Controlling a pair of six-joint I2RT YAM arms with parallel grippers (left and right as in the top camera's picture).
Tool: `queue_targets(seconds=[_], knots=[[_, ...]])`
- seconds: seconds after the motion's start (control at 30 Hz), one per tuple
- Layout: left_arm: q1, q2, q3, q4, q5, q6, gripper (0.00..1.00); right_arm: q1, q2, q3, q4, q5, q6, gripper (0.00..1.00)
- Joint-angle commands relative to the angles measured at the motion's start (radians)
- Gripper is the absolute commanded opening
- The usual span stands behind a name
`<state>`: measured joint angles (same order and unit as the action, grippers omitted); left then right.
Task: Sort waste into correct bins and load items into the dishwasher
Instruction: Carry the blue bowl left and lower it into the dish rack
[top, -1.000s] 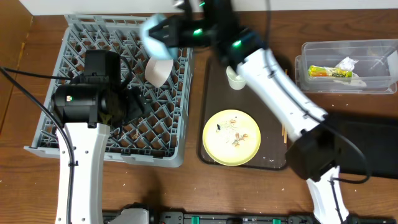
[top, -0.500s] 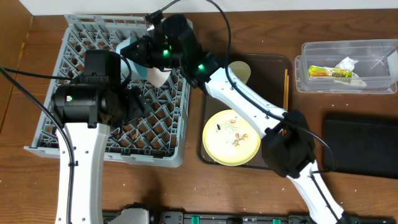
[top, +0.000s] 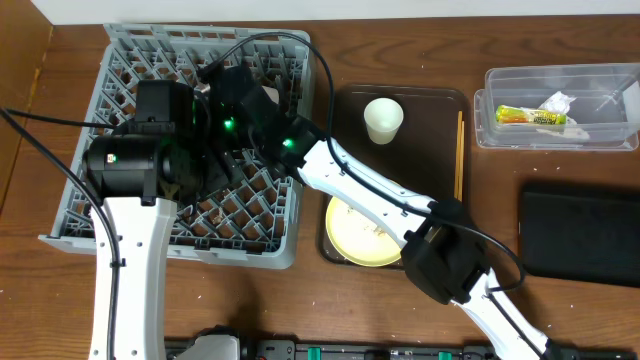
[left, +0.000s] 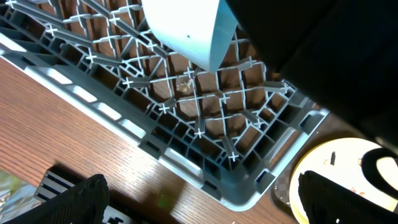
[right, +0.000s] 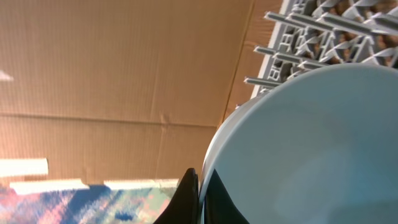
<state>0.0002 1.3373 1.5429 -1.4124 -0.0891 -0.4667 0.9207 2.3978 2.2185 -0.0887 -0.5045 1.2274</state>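
Note:
My right gripper (right: 200, 186) is shut on the rim of the light blue bowl (right: 311, 149), which fills the right wrist view. The bowl hangs over the grey dish rack (top: 120, 60). In the overhead view both arms hide the bowl. My left gripper (left: 205, 205) is wide open and empty over the rack's front corner. The yellow plate (top: 345, 238) with crumbs lies half under the right arm. The small white cup (top: 383, 119) and the chopsticks (top: 460, 150) are on the brown tray (top: 430, 100).
The clear tub (top: 600, 80) at the back right holds the snack wrapper (top: 530, 116) and the tissue (top: 558, 102). The black bin (top: 580, 235) lies in front of it. The right arm (top: 360, 190) stretches across the tray to the rack. The white bowl shows in the left wrist view.
The right arm has swung left with the light blue bowl, from above the back of the rack to low over the rack. It now covers the white bowl and part of the plate. The left arm is still.

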Motion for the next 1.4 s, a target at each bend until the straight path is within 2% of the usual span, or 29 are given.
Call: queue_targets(seconds=[0.0, 0.23, 0.47, 0.6, 0.73, 0.87, 1.1, 1.37], knots=[[0.005, 0.002, 0.0, -0.004, -0.013, 0.013, 0.98, -0.02, 0.027, 0.001, -0.016, 0.064, 0.051, 0.01], [0.005, 0.002, 0.0, -0.004, -0.013, 0.013, 0.98, -0.026, 0.027, -0.085, 0.037, 0.07, 0.05, 0.01], [0.005, 0.002, 0.0, -0.004, -0.013, 0.013, 0.98, -0.026, 0.027, -0.232, 0.282, 0.059, 0.138, 0.01], [0.005, 0.002, 0.0, -0.004, -0.013, 0.013, 0.98, -0.028, 0.027, -0.271, 0.282, 0.05, 0.171, 0.01], [0.005, 0.002, 0.0, -0.004, -0.013, 0.013, 0.98, -0.032, 0.027, -0.282, 0.279, 0.024, 0.084, 0.01], [0.005, 0.002, 0.0, -0.004, -0.013, 0.013, 0.98, -0.032, 0.016, -0.282, 0.27, 0.021, 0.057, 0.01], [0.005, 0.002, 0.0, -0.004, -0.013, 0.013, 0.98, -0.032, 0.014, -0.282, 0.112, 0.032, 0.029, 0.01], [0.005, 0.002, 0.0, -0.004, -0.013, 0.013, 0.98, -0.032, 0.003, -0.282, 0.093, 0.031, 0.002, 0.01]])
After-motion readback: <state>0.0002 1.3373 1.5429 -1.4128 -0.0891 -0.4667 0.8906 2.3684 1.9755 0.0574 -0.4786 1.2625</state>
